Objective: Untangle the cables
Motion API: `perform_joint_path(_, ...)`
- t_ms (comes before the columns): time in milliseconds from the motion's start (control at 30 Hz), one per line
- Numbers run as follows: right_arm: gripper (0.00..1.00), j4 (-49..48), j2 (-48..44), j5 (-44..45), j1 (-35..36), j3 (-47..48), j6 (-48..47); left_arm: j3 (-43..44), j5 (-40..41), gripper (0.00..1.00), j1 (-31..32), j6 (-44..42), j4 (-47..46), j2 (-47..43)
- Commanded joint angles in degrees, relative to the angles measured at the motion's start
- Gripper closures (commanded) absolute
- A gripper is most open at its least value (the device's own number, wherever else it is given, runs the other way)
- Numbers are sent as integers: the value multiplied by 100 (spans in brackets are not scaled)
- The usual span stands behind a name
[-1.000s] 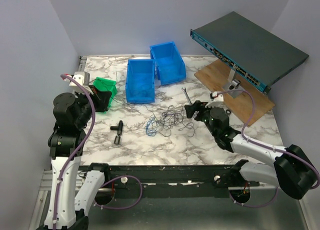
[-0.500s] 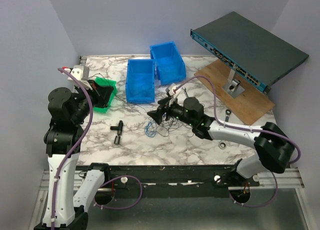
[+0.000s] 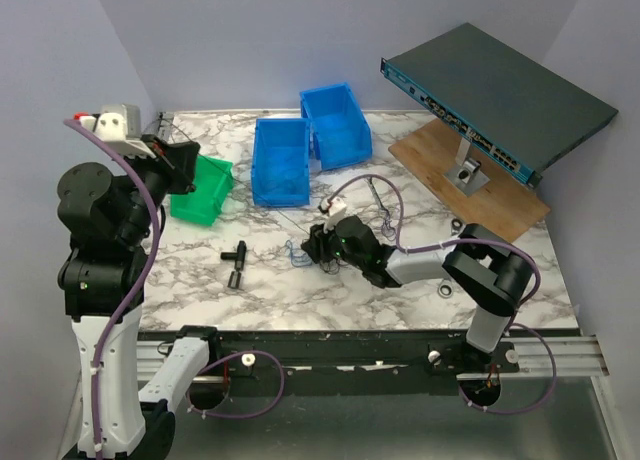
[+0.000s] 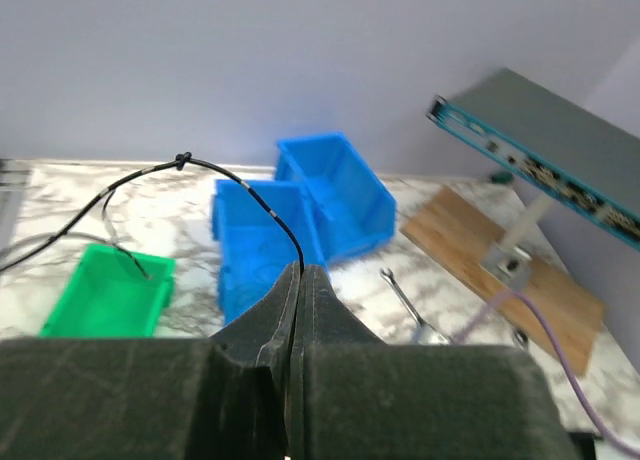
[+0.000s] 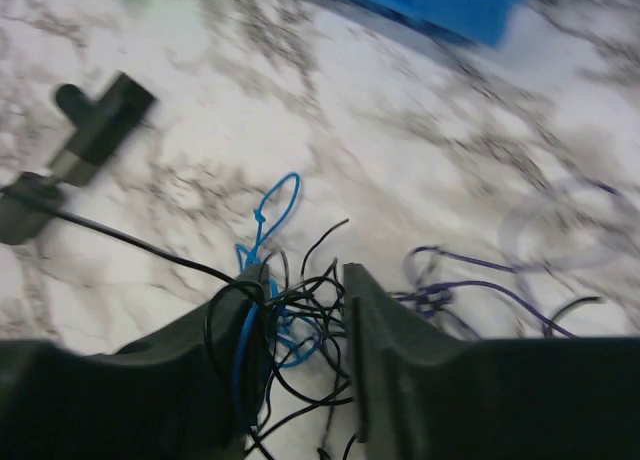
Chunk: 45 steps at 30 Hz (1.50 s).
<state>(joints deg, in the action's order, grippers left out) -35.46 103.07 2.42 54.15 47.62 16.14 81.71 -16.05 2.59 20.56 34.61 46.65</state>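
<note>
The cables [image 3: 297, 252] are a small knot of thin black and blue wires on the marble table [image 3: 200, 270], just left of centre. My right gripper [image 3: 312, 244] is down on the knot. In the right wrist view its jaws stand apart around the bundle [image 5: 300, 315], open [image 5: 305, 280], with strands draped over the left finger [image 5: 235, 330]. A blue loop [image 5: 280, 205] and thin purple strands [image 5: 470, 290] lie beside them. My left gripper [image 3: 170, 155] is raised at the far left, shut [image 4: 301, 272] on one black wire [image 4: 245, 185] that arcs away from it.
A green bin [image 3: 203, 188] sits under the left gripper and two blue bins [image 3: 280, 160] stand at the back. A black T-shaped piece [image 3: 236, 263] lies left of the knot. A silver wrench [image 4: 405, 305], a wooden board [image 3: 470, 185] and a tilted network switch [image 3: 495, 90] are on the right.
The right arm swung left across the table and came down onto the knot, its jaws narrowing. The left arm rose and drew back to the left, still holding the black wire.
</note>
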Motion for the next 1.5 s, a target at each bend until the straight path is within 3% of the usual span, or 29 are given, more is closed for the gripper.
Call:
perform_joint_path(0, 64, -112, -547, 1676, -291, -1030, 1113, 932, 2436, 100, -30, -223, 343, 112)
perform_joint_path(67, 71, 489, -964, 1692, -939, -1424, 1884, 1185, 3040, 100, -33, -295, 427, 174)
perform_joint_path(133, 71, 856, -1469, 1365, -1719, -1818, 2480, 1253, 3319, 100, -32, -283, 485, 270)
perform_joint_path(267, 70, 1458, -2497, 1532, -2576, -2349, 2735, 963, 3363, 100, -48, -154, 361, 262)
perform_joint_path(467, 66, 2163, -3306, 2306, -2798, -2335, 2513, 591, 3449, 100, -71, -158, 197, 145)
perform_joint_path(633, 55, 2488, -3293, 2066, -2918, -2022, 2224, 502, 2777, 100, -66, -148, 163, 128)
perform_joint_path(800, 22, 2134, -3558, 650, -2919, -1828, 1352, 396, 1320, 100, -71, -135, 267, 327)
perform_joint_path(967, 11, 2215, -3854, 337, -2922, -1545, 985, 387, 1720, 100, -67, -218, 449, 469)
perform_joint_path(1100, 8, 2071, -3872, -160, -2919, -1384, 862, 545, 1608, 100, -66, -172, 440, 504)
perform_joint_path(1300, 11, 790, -3600, -2103, -2885, -1279, 942, 1090, 254, 100, -64, 15, 550, 817)
perform_joint_path(1467, 13, 374, -3156, -2623, -2490, -777, 724, 1214, -771, 100, -49, 203, 603, 1031)
